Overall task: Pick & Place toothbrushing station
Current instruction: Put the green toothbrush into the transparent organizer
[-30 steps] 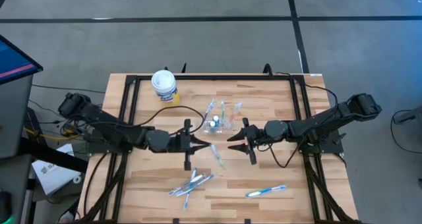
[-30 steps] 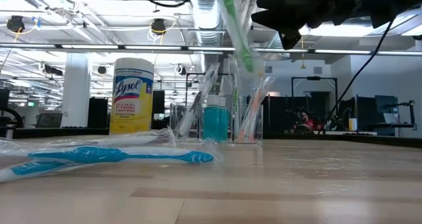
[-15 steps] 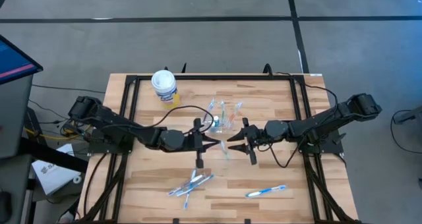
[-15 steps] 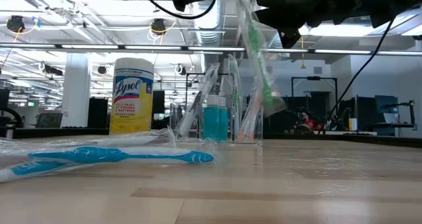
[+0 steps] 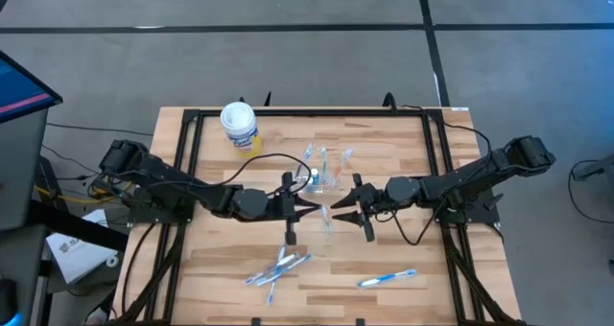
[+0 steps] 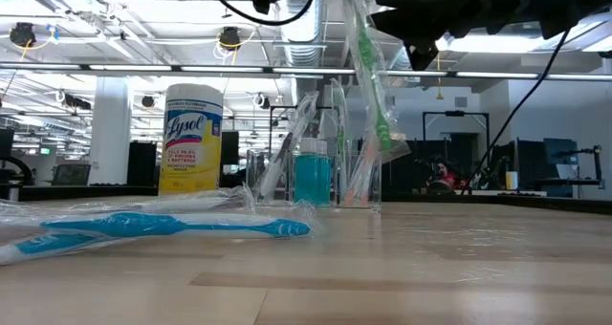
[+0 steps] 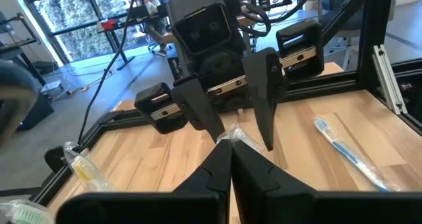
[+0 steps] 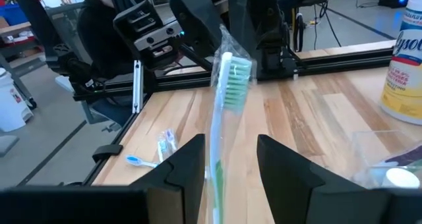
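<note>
Left gripper [image 5: 309, 210], pinching a wrapped green toothbrush [image 8: 223, 105] mid-table beside the clear cup [image 5: 321, 180], seems to be handing it over, so the spread right gripper [image 5: 336, 211] must close next.

Robotics lab, exposed ducts [image 6: 304, 19], other rigs [image 6: 459, 162]

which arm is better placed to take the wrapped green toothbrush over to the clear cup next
Probably the right. Its gripper stands open just short of the hanging green toothbrush, so it need only move in and close. The left gripper is shut on the wrapper's top and reaches from the far side; the clear cup sits just behind both.
</note>
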Robot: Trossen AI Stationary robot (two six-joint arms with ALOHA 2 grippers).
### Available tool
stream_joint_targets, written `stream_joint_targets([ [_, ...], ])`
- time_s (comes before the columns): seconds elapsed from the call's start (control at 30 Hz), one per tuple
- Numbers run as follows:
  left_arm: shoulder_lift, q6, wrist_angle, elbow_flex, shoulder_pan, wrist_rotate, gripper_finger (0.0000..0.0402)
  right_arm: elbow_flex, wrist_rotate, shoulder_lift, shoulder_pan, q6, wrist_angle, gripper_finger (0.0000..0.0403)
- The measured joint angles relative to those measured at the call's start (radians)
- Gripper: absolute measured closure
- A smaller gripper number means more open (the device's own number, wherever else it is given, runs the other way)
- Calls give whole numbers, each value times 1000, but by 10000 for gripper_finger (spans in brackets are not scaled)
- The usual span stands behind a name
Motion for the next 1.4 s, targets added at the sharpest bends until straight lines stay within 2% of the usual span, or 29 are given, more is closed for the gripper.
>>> stream_joint_targets([
  [0.23,0,0,0,0,0,0,401,0,0,3,2,3,2,274],
  [0.37,0,0,0,0,0,0,401,5,-8,63,14,2,63,274],
  [0.53,0,0,-3,-2,0,0,401,67,-30,144,-1,-3,45,274],
  [0.77,0,0,-21,-2,0,0,401,144,-52,176,-11,-6,-8,277],
  [0.97,0,0,-27,-3,0,0,401,166,-52,182,-12,-31,-76,313],
  [1.17,0,0,-28,-3,0,0,401,165,-52,180,-11,-34,-76,389],
  [1.4,0,-1,-28,-3,0,0,398,166,-52,180,-11,-35,-76,394],
])
